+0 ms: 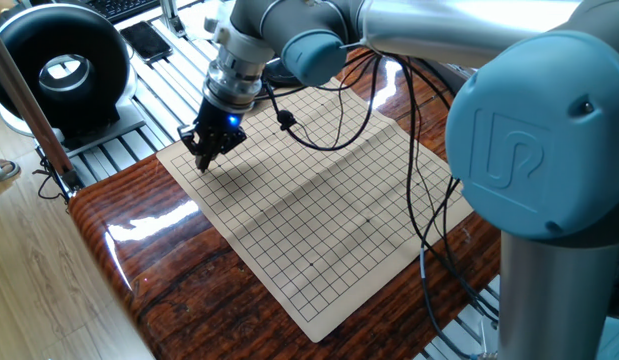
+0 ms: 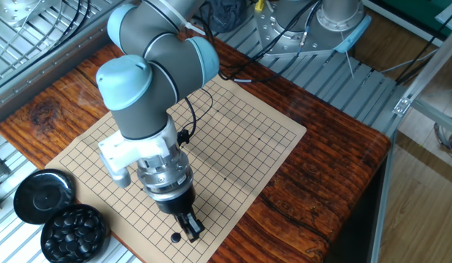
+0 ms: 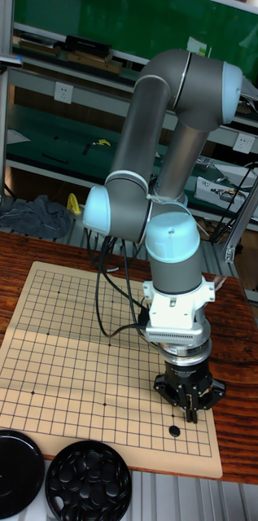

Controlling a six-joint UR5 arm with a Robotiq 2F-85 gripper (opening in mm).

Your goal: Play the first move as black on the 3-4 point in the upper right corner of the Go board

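1 black stone [image 2: 176, 237] lies near the board [image 2: 240, 139] corner, at 8 o'clock of the claw [image 2: 190, 230], whose jaws hold nothing, their gap unclear.

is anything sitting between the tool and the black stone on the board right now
Nothing visible does. The black stone lies alone on the Go board near its corner, and the tool hangs just beside and above it with only bare grid between them. The bowl of black stones and its lid sit off the board's edge.
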